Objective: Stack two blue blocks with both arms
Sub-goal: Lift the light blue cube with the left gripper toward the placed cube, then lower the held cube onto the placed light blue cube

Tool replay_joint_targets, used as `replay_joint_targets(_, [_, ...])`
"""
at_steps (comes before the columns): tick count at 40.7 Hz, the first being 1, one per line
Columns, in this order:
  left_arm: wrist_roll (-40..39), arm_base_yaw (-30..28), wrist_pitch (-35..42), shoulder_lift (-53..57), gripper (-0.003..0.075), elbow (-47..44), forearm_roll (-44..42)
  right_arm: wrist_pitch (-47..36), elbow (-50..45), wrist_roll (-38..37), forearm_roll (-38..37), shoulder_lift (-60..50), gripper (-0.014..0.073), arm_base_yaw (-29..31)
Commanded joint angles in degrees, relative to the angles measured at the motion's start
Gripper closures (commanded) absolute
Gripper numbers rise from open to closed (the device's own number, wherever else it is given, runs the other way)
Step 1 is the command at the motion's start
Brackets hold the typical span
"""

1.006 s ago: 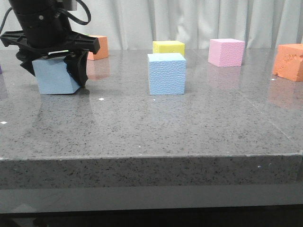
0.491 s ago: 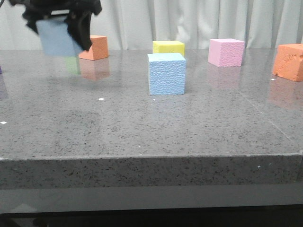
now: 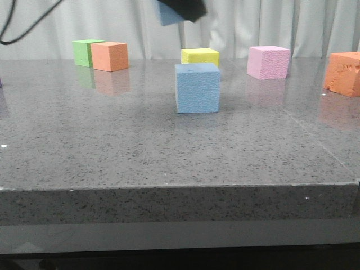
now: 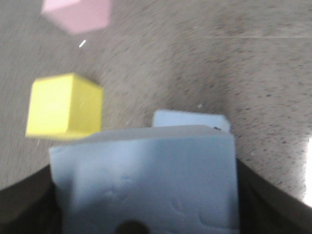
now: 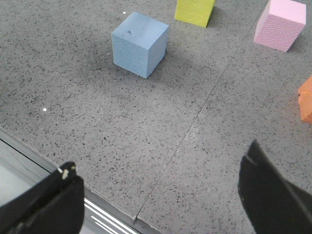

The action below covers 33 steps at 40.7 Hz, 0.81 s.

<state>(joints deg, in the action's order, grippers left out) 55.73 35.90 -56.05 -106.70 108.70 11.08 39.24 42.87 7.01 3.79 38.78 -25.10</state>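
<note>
Your left gripper (image 3: 183, 8) hangs high above the tabletop (image 3: 140, 140), jaws clamped on the smooth blue block (image 4: 146, 180), over the pebbly blue block (image 3: 197, 88). Your right gripper (image 5: 161, 200) hangs high near the tabletop's edge, jaws spread wide, empty.

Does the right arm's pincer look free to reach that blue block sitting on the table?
Probably yes: the right pincer is open, and only bare table lies before the blue block.
</note>
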Motion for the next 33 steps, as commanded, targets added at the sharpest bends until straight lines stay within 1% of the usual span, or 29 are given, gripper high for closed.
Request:
replay_joint_targets(1, [3.2, 1.7, 3.5, 1.8, 0.0398, 1.9, 1.3, -3.7, 1.4, 0.8, -0.4, 0.0, -0.0050, 0.3])
replay_joint_targets(14, [3.2, 2.4, 5.7, -1.8, 0.0398, 1.8, 1.1, -3.7, 1.4, 0.8, -0.4, 0.0, -0.0050, 0.3])
replay_joint_targets(24, [3.2, 2.4, 6.1, -2.0, 0.0398, 1.8, -1.9, -3.7, 1.4, 0.8, -0.4, 0.0, -0.0050, 0.3])
replay_joint_targets(33, [3.2, 2.2, 6.0, -2.2, 0.0397, 1.8, -1.3, -3.7, 1.4, 0.8, -0.4, 0.0, -0.0050, 0.3])
